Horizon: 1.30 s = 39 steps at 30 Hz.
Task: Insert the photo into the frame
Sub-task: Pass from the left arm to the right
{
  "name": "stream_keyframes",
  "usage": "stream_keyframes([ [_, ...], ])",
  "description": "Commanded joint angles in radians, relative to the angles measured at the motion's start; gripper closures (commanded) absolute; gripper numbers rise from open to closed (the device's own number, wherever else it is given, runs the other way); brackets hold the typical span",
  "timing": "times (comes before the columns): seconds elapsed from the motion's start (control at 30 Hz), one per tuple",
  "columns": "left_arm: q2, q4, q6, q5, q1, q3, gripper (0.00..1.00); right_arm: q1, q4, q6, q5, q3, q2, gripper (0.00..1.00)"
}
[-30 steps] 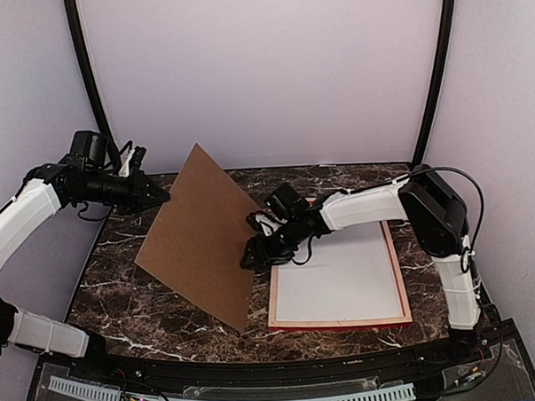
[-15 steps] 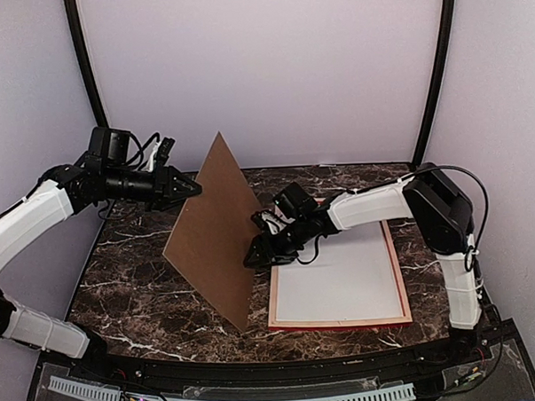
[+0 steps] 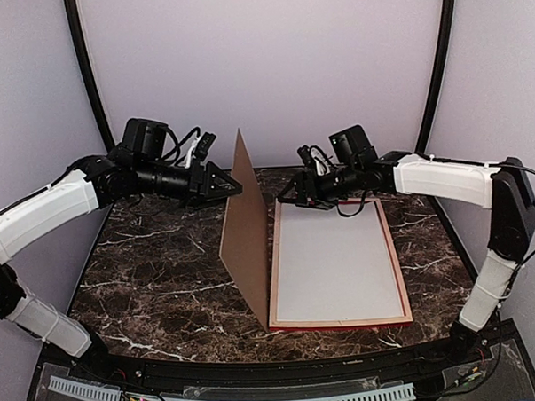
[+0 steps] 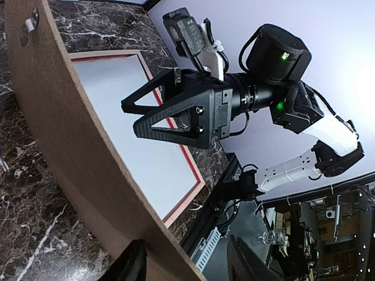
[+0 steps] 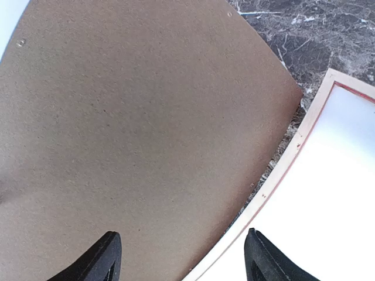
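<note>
Two grippers hold nothing, jaws apart. The red frame (image 3: 339,323) lies flat, filled by a white sheet (image 3: 337,260). Just beside its left edge, a brown backing board (image 3: 247,246) stands nearly upright, its upper edge between the left gripper's (image 3: 230,190) spread fingers. The right gripper (image 3: 290,198) hovers at the frame's far-left corner.

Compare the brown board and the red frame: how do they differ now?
Pose: the brown board stands nearly upright on its lower edge; the frame lies flat on the table. Look: the board is plain brown; the frame shows a pale, red-lined rim. Build: the board is one solid sheet; the frame is a thin border around a white panel. Shared: both are large rectangles, side by side.
</note>
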Motion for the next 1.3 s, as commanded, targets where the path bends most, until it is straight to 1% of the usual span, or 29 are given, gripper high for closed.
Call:
stream_keyframes([
  [0.0,0.040,0.053,-0.001,0.004,-0.052,0.080,0.50,-0.012,-0.064,-0.014,0.021,0.040,-0.042,0.27],
  [0.1,0.076,0.059,0.007,0.004,-0.080,0.114,0.47,-0.027,-0.096,-0.011,0.019,0.084,-0.060,0.26],
  [0.17,0.091,0.070,0.012,0.002,-0.096,0.132,0.42,-0.035,-0.112,-0.004,0.006,0.125,-0.064,0.25],
  [0.3,0.120,0.079,0.016,0.000,-0.117,0.161,0.39,-0.037,-0.118,0.030,-0.027,0.180,-0.074,0.24],
  [0.63,0.169,0.103,0.019,0.014,-0.146,0.197,0.37,-0.044,-0.088,0.108,-0.057,0.209,-0.126,0.22],
  [0.97,0.228,0.122,0.026,0.039,-0.182,0.235,0.37,-0.043,-0.133,0.109,-0.061,0.251,-0.102,0.22],
  [1.03,0.229,0.120,0.030,0.043,-0.185,0.242,0.37,-0.043,-0.161,0.097,-0.043,0.255,-0.095,0.23],
  [1.1,0.224,0.120,0.038,0.034,-0.186,0.241,0.37,-0.043,-0.186,0.085,-0.025,0.250,-0.090,0.27],
  [1.27,0.199,0.075,0.073,-0.025,-0.185,0.238,0.37,-0.046,-0.254,0.037,0.059,0.226,-0.090,0.40],
])
